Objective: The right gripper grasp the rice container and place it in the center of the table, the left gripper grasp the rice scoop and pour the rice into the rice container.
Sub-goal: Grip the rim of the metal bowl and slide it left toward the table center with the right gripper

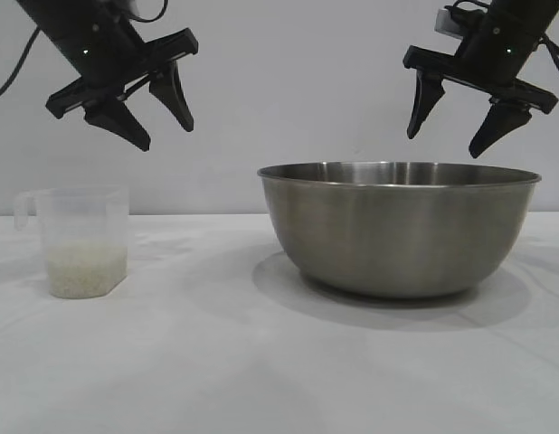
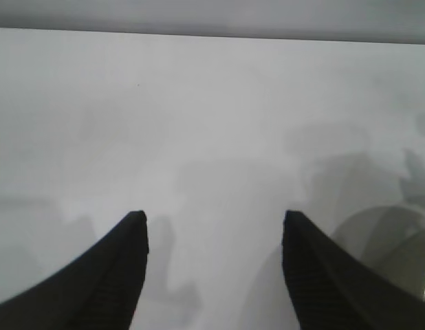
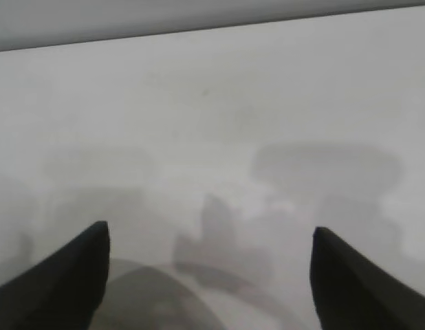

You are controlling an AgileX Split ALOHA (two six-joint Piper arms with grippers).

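Note:
The rice container (image 1: pixel 399 231), a large steel bowl, stands on the white table (image 1: pixel 216 362) right of centre. The rice scoop (image 1: pixel 79 240), a small clear cup with a loop handle, stands at the left with rice (image 1: pixel 85 269) in its bottom. My left gripper (image 1: pixel 166 136) hangs open and empty high above the table, up and right of the scoop. My right gripper (image 1: pixel 447 145) hangs open and empty just above the bowl's far rim. In the right wrist view soft shadows on the table show between the open fingers. In the left wrist view the bowl's edge (image 2: pixel 405 254) shows beside one finger.
A plain pale wall stands behind the table. Bare tabletop lies between the scoop and the bowl and in front of both.

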